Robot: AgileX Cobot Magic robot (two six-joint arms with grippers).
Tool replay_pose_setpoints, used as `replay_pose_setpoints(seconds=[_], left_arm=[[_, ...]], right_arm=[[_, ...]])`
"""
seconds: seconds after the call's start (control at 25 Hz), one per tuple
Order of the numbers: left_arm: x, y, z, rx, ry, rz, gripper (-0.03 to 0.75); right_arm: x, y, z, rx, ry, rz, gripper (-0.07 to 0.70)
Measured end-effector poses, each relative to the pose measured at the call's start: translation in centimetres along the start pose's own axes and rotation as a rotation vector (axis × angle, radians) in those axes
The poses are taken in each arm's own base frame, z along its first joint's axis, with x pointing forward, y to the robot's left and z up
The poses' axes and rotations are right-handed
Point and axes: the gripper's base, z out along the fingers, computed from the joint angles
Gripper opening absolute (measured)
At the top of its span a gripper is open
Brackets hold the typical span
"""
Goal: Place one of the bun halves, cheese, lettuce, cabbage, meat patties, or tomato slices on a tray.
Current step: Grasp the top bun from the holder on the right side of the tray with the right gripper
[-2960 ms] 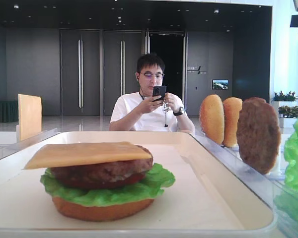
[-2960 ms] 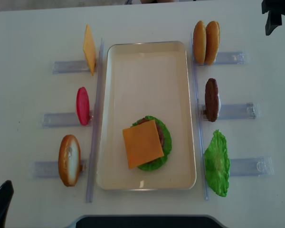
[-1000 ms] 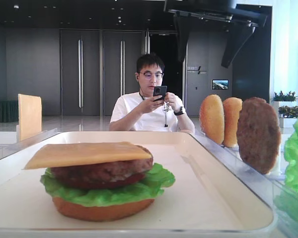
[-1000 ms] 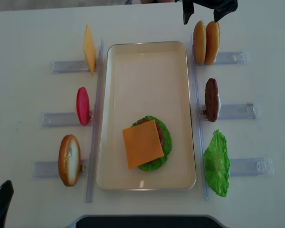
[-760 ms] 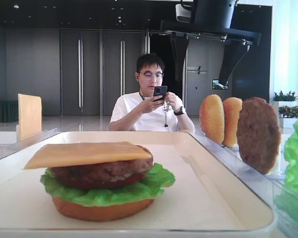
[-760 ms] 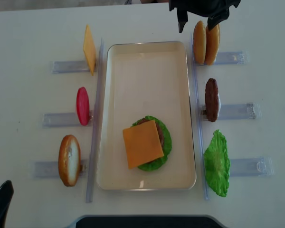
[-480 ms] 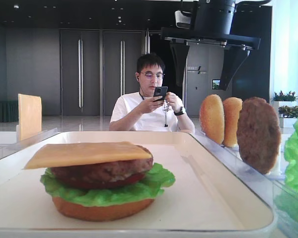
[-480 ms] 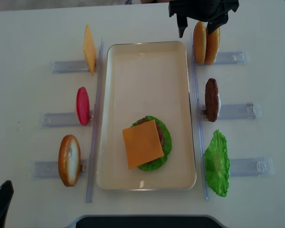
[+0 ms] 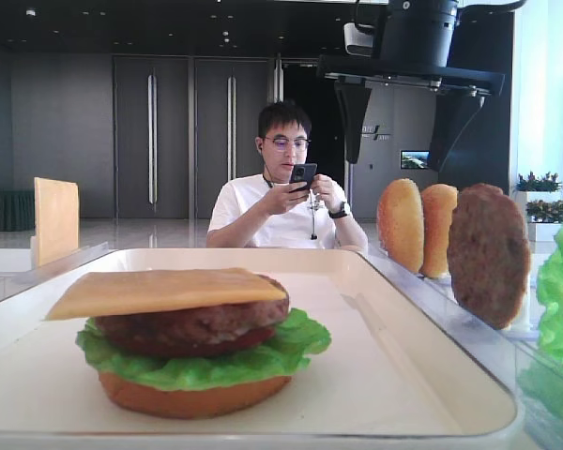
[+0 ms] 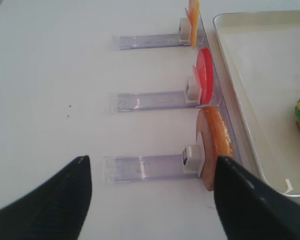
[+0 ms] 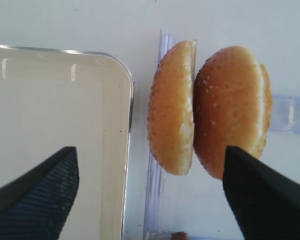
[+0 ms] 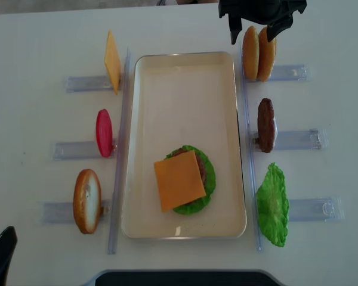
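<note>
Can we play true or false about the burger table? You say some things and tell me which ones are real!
1. The cheese slice lies on top of the burger on the tray. True.
2. The right gripper is squeezing a bun. False: its jaws stand open above the two seeded buns, touching neither.
3. Both buns stand on edge beside the tray. True.
4. The spare patty lies flat on the tray. False: it stands upright in a holder outside the tray.
5. The left gripper holds the tomato slice. False: it is open and holds nothing.

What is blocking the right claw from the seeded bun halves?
Nothing visible. The right claw hangs open over the two bun halves, one finger on each side, with clear space beneath it.
</note>
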Motion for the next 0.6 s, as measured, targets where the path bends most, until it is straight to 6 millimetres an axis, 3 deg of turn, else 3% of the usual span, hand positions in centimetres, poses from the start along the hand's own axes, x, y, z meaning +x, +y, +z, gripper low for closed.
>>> replay_pose_setpoints(seconds=[0.36, 0.6], left_arm=[[0.0, 0.0, 0.0, 0.0, 0.0, 0.0, 0.58], [0.0, 0.0, 0.0, 0.0, 0.0, 0.0, 0.58]], right_arm=[[0.0, 0.1, 2.3, -0.001, 0.05, -0.01, 0.587], [-0.1, 0.1, 2.5, -0.004, 0.04, -0.011, 0.587]])
